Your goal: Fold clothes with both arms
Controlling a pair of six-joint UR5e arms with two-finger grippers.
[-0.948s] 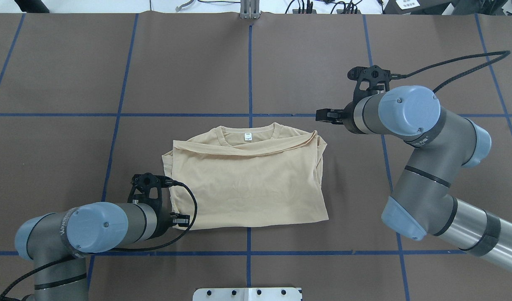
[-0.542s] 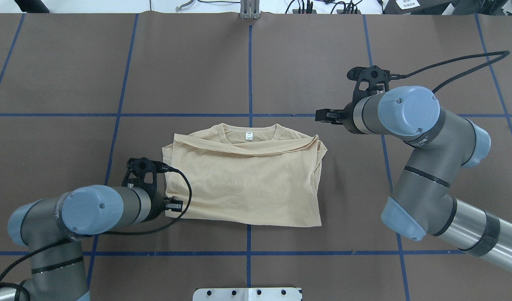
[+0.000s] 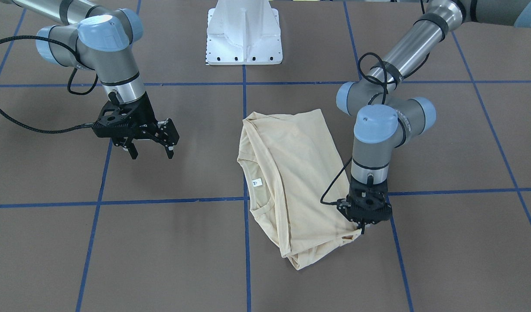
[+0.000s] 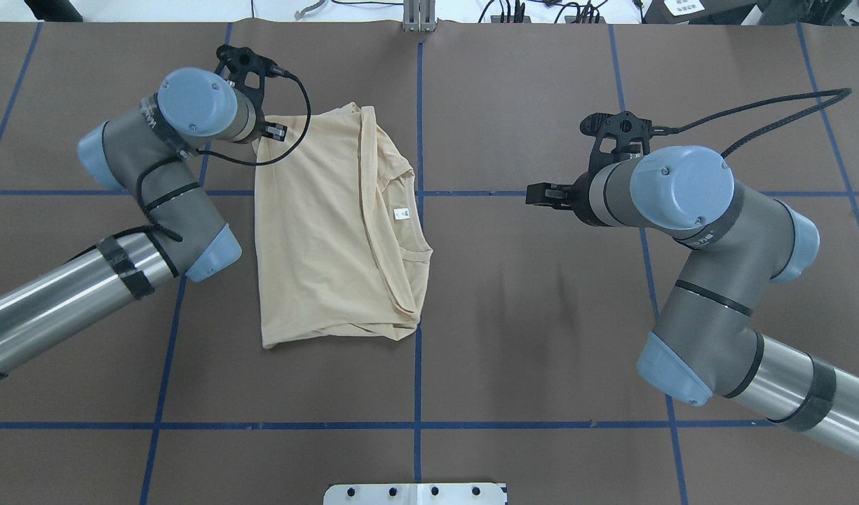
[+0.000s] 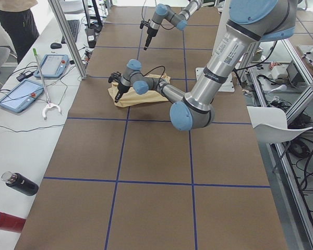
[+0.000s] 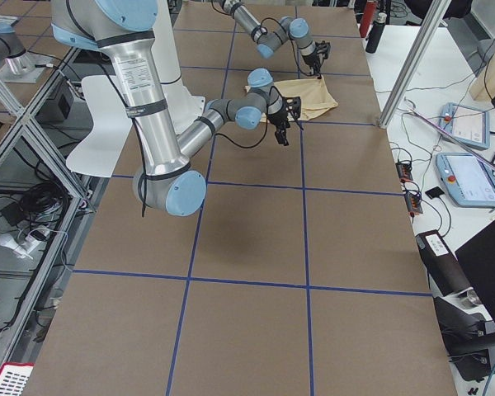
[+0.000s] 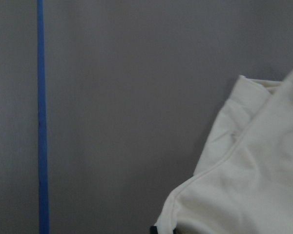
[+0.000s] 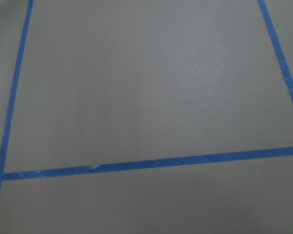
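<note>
- Left gripper point(image 4: 269, 132) pinches a corner of the shirt point(image 4: 317, 231), toward the bench point(image 4: 541, 315) edge opposite the robot.
- The shirt lies folded, left of the bench's middle, with its neck label point(image 4: 400, 214) facing up.
- Right gripper point(image 3: 151, 153) hangs with its fingers spread, well apart from the shirt.

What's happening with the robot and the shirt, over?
Left gripper shut on shirt corner. Right gripper open, hovering apart from it. Shirt folded, flat on table. Nothing seen in the way.
</note>
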